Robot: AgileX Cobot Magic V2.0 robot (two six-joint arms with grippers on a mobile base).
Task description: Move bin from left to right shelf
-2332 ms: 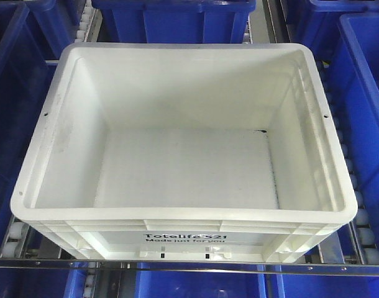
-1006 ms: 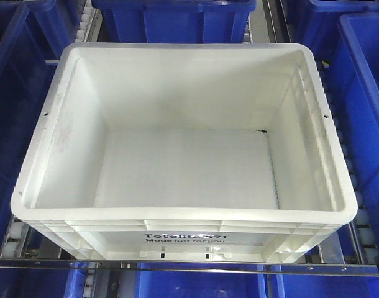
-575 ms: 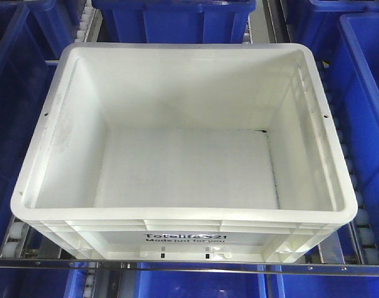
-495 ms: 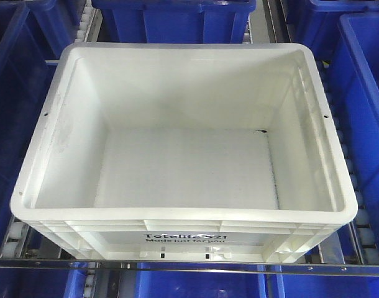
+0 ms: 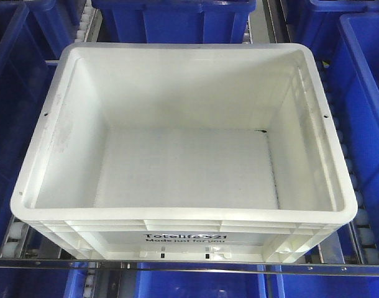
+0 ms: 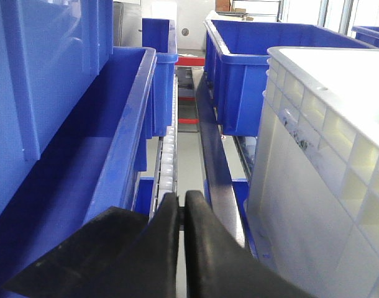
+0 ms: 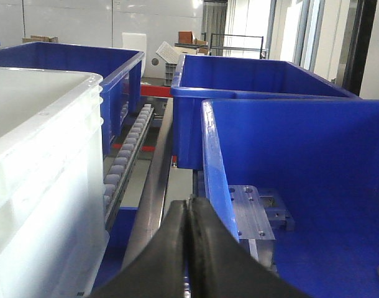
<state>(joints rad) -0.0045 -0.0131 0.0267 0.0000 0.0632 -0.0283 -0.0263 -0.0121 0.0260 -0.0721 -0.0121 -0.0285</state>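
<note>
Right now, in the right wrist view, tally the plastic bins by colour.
White rectangular plastic tote: 1
Blue rectangular plastic bins: 3
Total: 4

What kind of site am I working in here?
Likely a warehouse flow rack: a large white plastic tote on lanes of small white rollers, with rows of blue plastic bins alongside.

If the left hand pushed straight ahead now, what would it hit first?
Likely nothing soon: the left hand, shut, points down the open lane of rollers between a blue bin and the white bin. Depth is uncertain.
</note>
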